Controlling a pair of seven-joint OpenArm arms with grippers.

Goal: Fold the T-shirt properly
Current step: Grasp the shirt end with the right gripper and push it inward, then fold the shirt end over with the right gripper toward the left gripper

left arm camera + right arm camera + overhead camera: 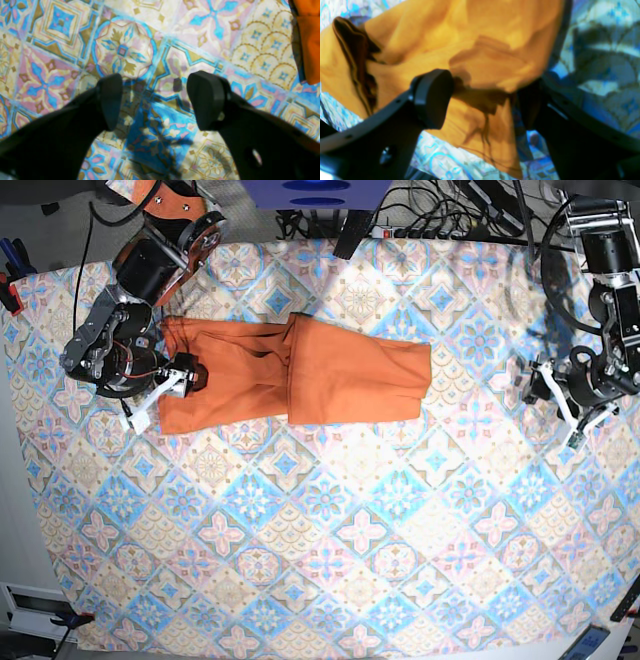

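Folding the T-shirt neatly from here seems to ask for a clean pinch on the cloth at its end, taking only the layers that must travel, then a lift just clear of the worktop and a carry across the middle so that the edges meet; a pinch that takes too much cloth would probably drag the whole shirt and wrinkle it; the shirt lies in the upper left part of the base view, stretched sideways, with one part already laid over the middle and a visible fold line there.

The right tool stands at the shirt's end nearest its arm; its jaws are wide apart, one finger over the orange cloth and the other at the cloth's edge; the cloth passes between them, but no pinch is made, so it holds nothing; whether a finger touches the cloth cannot be told.

The left tool hangs over the bare patterned tablecloth, well apart from the shirt, jaws wide, empty; only a strip of orange shows at the edge of its view.
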